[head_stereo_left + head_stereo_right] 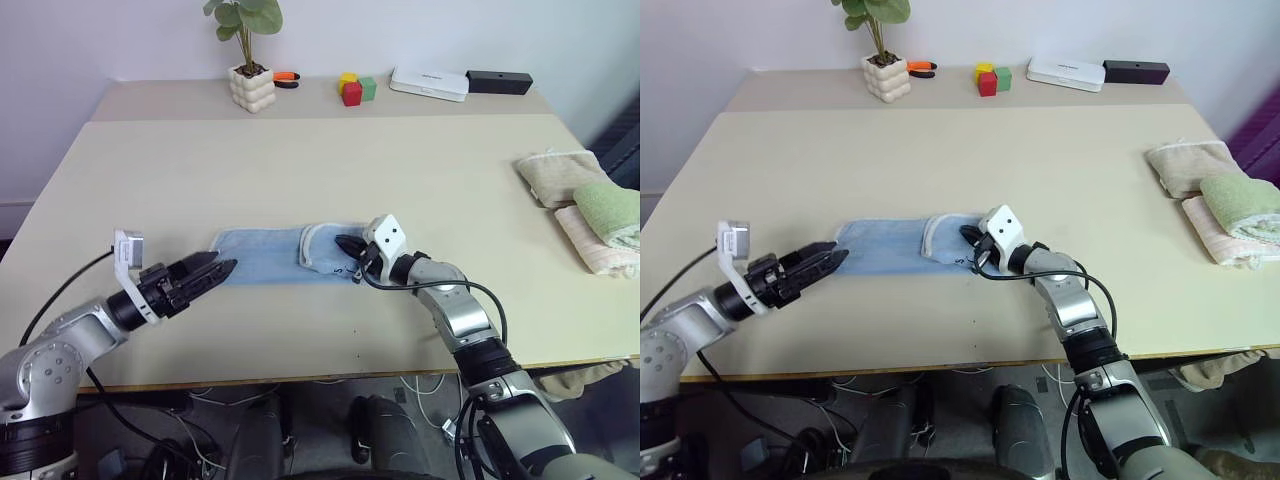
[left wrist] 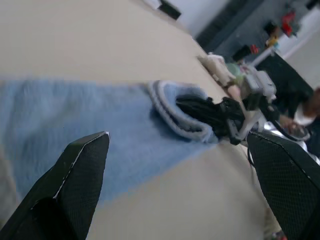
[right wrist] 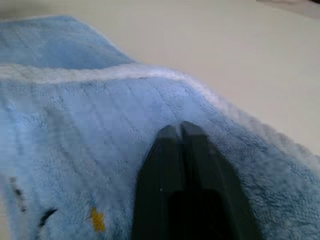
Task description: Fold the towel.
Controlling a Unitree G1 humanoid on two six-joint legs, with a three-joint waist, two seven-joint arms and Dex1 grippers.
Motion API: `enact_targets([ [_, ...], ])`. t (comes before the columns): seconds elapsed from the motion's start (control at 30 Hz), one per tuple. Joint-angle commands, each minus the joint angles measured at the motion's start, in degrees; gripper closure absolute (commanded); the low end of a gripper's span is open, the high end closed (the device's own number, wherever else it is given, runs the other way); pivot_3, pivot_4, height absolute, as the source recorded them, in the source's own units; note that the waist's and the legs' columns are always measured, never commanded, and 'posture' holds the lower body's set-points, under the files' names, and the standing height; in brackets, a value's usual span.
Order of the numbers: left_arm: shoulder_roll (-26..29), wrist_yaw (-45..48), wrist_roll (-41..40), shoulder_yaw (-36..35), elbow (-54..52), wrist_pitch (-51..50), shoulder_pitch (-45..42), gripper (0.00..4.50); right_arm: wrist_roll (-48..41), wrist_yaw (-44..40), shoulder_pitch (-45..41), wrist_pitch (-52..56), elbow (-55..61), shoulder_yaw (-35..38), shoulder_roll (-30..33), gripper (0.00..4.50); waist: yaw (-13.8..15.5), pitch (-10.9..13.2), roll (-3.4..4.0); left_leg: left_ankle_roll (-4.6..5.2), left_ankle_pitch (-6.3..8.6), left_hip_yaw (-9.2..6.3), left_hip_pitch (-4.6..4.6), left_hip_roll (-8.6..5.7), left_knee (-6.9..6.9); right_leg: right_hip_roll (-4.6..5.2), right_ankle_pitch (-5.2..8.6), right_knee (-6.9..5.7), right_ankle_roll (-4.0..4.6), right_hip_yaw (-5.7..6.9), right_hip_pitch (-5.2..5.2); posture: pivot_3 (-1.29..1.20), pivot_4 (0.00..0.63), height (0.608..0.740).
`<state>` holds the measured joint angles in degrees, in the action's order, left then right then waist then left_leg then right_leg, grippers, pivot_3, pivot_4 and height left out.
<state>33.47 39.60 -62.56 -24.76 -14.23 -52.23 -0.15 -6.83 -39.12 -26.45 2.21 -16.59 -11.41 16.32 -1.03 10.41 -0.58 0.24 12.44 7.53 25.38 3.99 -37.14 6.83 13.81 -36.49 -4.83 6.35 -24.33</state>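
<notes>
1. Plainly, the left end effector (image 1: 222, 268) stands with its two black fingers (image 2: 82, 170) spread wide apart, holding nothing; it hovers level just off the towel's left end, near the desk's near edge toward its left side.
2. The right end effector (image 1: 345, 243) has its fingers pressed together, as the right wrist view shows them (image 3: 182, 150) side by side with no gap between, lying on the blue cloth. Whether a layer of cloth is pinched between them I cannot tell.
3. The towel (image 1: 265, 257), light blue with a whitish trim, lies as a long narrow strip on the desk (image 1: 330, 170), parallel to its near edge and roughly midway between the left and right edges.
4. Its right end is turned up and over into a loose flap with the pale trim curving around it; the right end effector sits at that flap, touching it, while the left end effector sits at the opposite end.
5. Small dark and yellow marks (image 3: 95, 220) show on the cloth close to the right fingers; the dark ones look like printed characters.
6. At the desk's far edge stand a potted plant (image 1: 250, 60), coloured blocks (image 1: 354, 88), a white flat box (image 1: 429, 83) and a black bar (image 1: 498, 82); any lettering on the white box is too small to read.
7. Folded beige and green towels (image 1: 590, 210) lie by the right edge, well apart from the blue one.
</notes>
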Motion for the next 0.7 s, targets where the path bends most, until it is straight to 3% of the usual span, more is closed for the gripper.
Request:
enact_targets([
  [0.03, -2.28, -6.15, -6.79, -2.57, -3.28, -2.84, 2.26, 0.0, 1.08, -0.49, 0.88, -1.14, -0.37, -0.94, -0.96, 2.66, 0.01, -0.01, -0.01, 0.0, 0.0, 0.0, 0.0, 0.0, 0.0, 0.0, 0.0, -0.01, 0.0, 0.0, 0.0, 0.0, 0.15, 0.74],
  [0.2, -4.67, -12.47, -11.72, -3.0, -4.05, -3.97, 4.68, 0.0, 2.98, -0.05, 0.04, -3.8, -1.67, -0.74, -0.77, 0.22, 0.07, -0.04, -0.06, -0.03, -0.01, -0.01, -0.03, 0.0, -0.01, 0.0, 0.0, -0.04, 0.02, 0.01, 0.01, 0.0, 0.15, 0.74],
  [0.23, -5.16, -13.86, -12.68, -3.11, -3.88, -3.95, 4.91, 0.0, 2.86, -0.13, -0.33, -4.27, -1.46, -0.42, -0.69, 0.04, 0.07, -0.04, -0.06, -0.04, -0.01, -0.01, -0.03, 0.0, -0.02, 0.0, 0.0, -0.04, 0.03, 0.01, 0.02, 0.0, 0.15, 0.74],
  [0.43, -7.34, -20.19, -13.61, -3.14, -2.71, -2.61, 6.12, 0.0, 0.96, -1.37, -3.26, -1.25, 3.27, 2.43, 1.89, 0.04, 0.15, -0.04, -0.05, -0.05, -0.01, -0.01, -0.02, 0.0, -0.02, 0.0, 0.0, -0.04, 0.03, 0.01, 0.0, 0.0, 0.15, 0.74],
  [0.5, -7.54, -20.66, -13.87, -3.04, -2.79, -2.13, 6.48, 0.0, -2.36, -3.89, -3.46, 2.02, 6.2, 3.56, 2.37, 0.04, 0.17, -0.03, -0.05, -0.04, -0.01, 0.0, -0.01, -0.01, -0.02, 0.0, 0.0, -0.04, 0.04, 0.0, 0.0, 0.0, 0.15, 0.74],
  [0.6, -9.99, -26.02, -20.39, -3.46, -3.28, -2.5, 7.81, 0.0, -12.82, -10.94, -4.76, 11.61, 16.74, 8.09, 7.38, 0.04, 0.34, 0.01, 0.02, -0.04, -0.01, -0.02, 0.02, -0.01, -0.02, 0.01, 0.0, -0.02, 0.04, 0.01, -0.02, 0.0, 0.15, 0.74],
  [0.7, -11.96, -30.21, -22.71, -2.82, -4.25, -1.02, 8.67, 0.0, -16.76, -14.88, -4.44, 16.88, 22.82, 8.93, 11.96, 0.04, 0.41, -0.02, -0.01, 0.02, 0.02, -0.17, 0.02, -0.02, -0.04, 0.06, 0.0, -0.01, 0.04, -0.01, -0.01, 0.0, 0.15, 0.74],
])
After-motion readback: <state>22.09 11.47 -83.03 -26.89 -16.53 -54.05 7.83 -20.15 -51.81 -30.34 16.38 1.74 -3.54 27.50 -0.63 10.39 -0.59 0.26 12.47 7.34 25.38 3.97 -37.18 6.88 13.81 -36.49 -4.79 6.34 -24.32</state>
